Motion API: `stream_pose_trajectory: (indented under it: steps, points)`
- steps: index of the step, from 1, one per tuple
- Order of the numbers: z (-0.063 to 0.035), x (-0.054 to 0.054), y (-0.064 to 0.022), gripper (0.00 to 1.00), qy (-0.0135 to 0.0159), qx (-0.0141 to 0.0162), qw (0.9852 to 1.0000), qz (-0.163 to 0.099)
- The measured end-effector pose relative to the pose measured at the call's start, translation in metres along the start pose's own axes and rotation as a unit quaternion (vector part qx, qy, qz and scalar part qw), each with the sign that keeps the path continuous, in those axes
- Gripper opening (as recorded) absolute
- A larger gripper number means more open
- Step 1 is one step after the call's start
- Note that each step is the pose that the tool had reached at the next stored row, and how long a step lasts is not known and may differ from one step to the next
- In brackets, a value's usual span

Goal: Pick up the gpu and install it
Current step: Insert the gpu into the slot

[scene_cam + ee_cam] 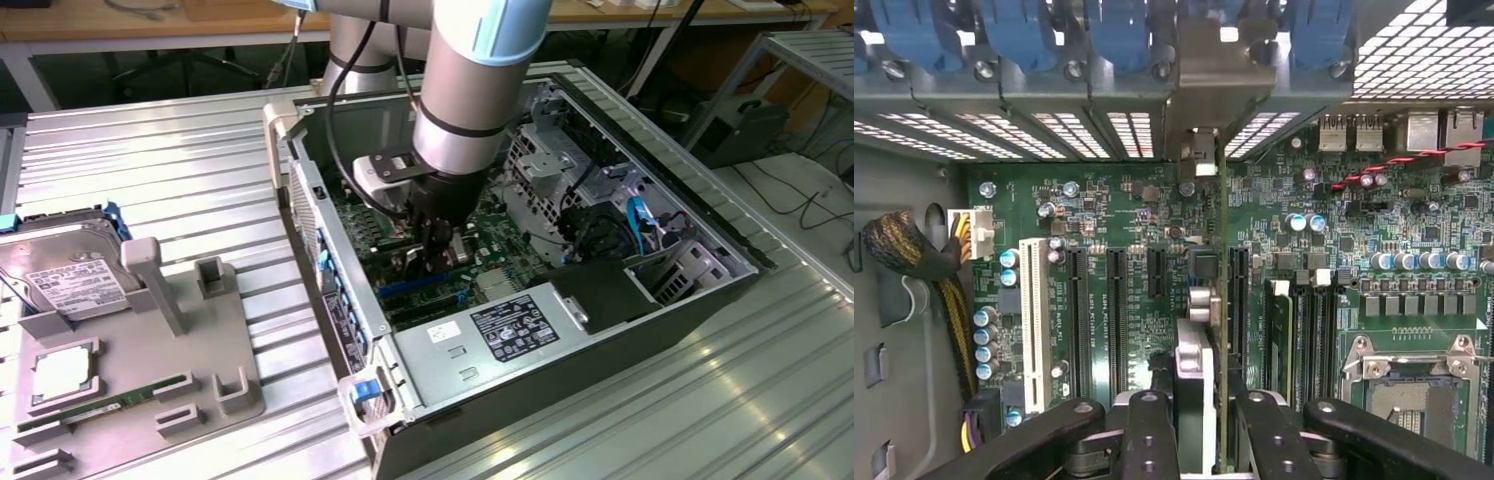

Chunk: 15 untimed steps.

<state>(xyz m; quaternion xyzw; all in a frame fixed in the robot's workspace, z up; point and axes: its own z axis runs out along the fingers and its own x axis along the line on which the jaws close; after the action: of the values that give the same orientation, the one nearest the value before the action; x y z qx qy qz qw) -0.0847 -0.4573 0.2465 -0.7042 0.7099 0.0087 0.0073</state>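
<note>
The gpu [1220, 300] appears edge-on in the wrist view, standing upright over a black expansion slot of the green motherboard [1124, 210]. Its silvery metal bracket [1219, 70] lies against the case's rear slot openings. My gripper [1204, 440] is shut on the card, with one black finger [1149, 440] on each side of it. In the exterior view, the gripper [434, 250] reaches down deep inside the open computer case [694, 215], and the card [424, 268] shows as a dark shape just above the board, largely hidden by the fingers.
A white slot [1034, 320] and further black slots lie beside the card, with the CPU socket [1399, 385] and a cable bundle [914, 250] nearby. The power supply [514, 325] fills the case's near corner. Outside, a grey fixture [147, 360] carries the hard drive [67, 285].
</note>
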Motion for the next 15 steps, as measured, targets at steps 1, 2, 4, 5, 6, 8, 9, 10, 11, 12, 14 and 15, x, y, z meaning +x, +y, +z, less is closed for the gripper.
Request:
stream_pose_trajectory:
  steps: [1,2,4,5,6,8,9,10,11,12,14,15]
  points:
    - [0.0004,0.0,0.0001,0.29,0.0,0.0,1.0,0.0]
    - [0.0006,0.0,0.0003,0.29,0.0001,-0.0001,1.0,0.0]
    - [0.0009,0.0,0.0004,0.29,0.0002,-0.0001,1.0,0.0]
    - [0.0011,-0.0001,0.0004,0.29,0.0001,-0.0001,1.0,0.0]
    - [0.0012,-0.0001,0.0004,0.29,0.0,0.0,1.0,0.0]
    - [0.0013,-0.0002,0.0004,0.29,0.0001,-0.0001,1.0,0.0]
    - [0.0014,-0.0003,0.0005,0.29,0.0001,-0.0001,1.0,0.0]
    - [0.0014,-0.0003,0.0007,0.29,0.0001,-0.0002,1.0,0.0]
    - [0.0014,-0.0003,0.0008,0.29,0.0001,-0.0002,1.0,0.0]
    - [0.0015,-0.0003,0.0011,0.29,0.0001,-0.0005,1.0,0.0]
    - [0.0018,-0.0003,0.0014,0.29,0.0001,-0.0008,1.0,0.0]
    - [0.0022,-0.0003,0.0015,0.29,0.0,-0.0009,1.0,0.0]
